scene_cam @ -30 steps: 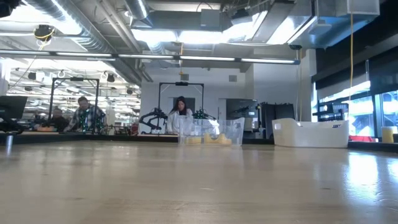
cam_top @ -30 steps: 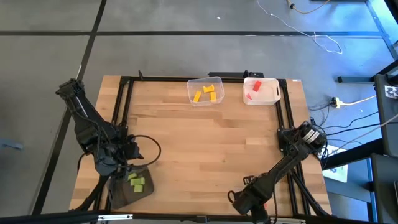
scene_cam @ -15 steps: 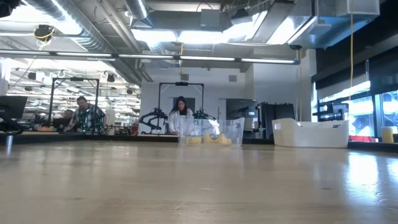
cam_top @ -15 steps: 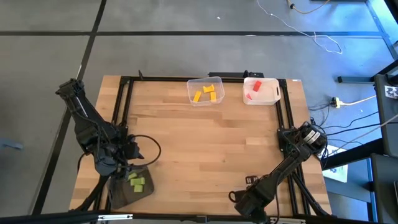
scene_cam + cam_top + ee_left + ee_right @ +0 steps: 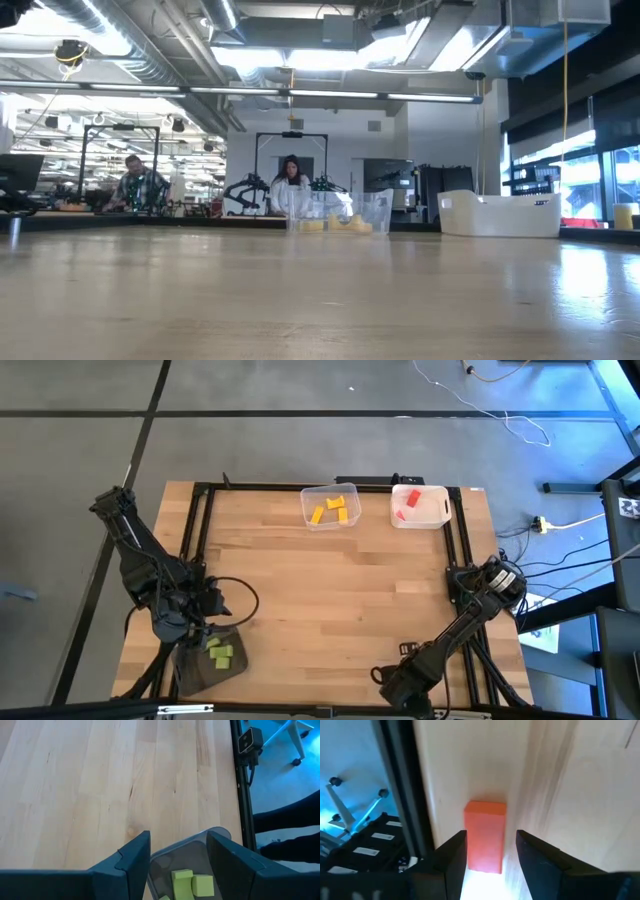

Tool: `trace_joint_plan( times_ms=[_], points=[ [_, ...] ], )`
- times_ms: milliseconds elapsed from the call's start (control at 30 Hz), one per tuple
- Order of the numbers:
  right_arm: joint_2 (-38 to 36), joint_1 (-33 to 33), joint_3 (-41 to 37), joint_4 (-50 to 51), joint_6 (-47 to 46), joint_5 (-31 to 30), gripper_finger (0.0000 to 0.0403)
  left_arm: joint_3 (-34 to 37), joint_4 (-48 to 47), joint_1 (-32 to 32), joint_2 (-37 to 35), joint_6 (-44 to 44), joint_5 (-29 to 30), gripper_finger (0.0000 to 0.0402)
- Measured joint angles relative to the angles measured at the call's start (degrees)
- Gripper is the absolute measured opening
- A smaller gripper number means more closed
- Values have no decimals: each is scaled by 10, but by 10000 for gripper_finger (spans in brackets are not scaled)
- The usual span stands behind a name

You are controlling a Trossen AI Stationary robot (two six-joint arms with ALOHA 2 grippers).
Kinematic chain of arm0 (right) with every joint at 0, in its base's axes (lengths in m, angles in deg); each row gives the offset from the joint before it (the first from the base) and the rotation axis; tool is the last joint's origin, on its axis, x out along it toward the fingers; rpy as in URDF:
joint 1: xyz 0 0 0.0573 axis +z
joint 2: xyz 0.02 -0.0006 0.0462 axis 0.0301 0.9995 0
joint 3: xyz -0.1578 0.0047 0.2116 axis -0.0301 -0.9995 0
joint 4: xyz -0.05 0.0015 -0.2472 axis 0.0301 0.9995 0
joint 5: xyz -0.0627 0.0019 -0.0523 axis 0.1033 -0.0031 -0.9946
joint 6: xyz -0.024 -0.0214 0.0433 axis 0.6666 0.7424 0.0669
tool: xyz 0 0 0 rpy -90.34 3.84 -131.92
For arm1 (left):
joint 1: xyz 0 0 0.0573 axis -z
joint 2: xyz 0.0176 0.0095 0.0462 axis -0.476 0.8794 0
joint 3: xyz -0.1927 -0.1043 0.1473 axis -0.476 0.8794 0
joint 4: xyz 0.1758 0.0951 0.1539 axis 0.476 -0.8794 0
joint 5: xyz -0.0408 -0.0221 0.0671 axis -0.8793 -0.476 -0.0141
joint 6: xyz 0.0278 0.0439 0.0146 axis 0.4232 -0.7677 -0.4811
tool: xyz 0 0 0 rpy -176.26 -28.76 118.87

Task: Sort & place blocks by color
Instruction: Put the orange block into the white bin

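1. Right gripper sits at the near edge of the light wooden table, by its right corner, jaws spread with a small red-orange rectangular block lying between the fingers. I cannot tell whether the pads touch it, so I call it straddled, not gripped.
2. Over the last second the right arm creeps a little toward the near right, and the jaw gap does not change. I read that as lining up on the block, not closing.
3. Left gripper hangs unmoved over the dark grey bin at the near left corner, jaws parted and holding nothing; light green blocks lie in the bin below it.
4. At the far edge, yellow-orange blocks lie in the clear plastic bin and red blocks in the white bin just beside it.
5. Nothing else lies loose on the table, so I judge the sort nearly done: this block looks like the last.
6. Next I would need to close, lift, and carry it across to the white bin. The block lies close to the table's edge and black frame rail, so a clumsy close could nudge it off.
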Motion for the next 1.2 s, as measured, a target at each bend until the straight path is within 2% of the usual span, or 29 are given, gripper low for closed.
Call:
trace_joint_plan(
  times_ms=[1200],
  points=[
    [14,11,-13,-56,6,-6,171,0,0,0,0,1,0,183]
  ],
)
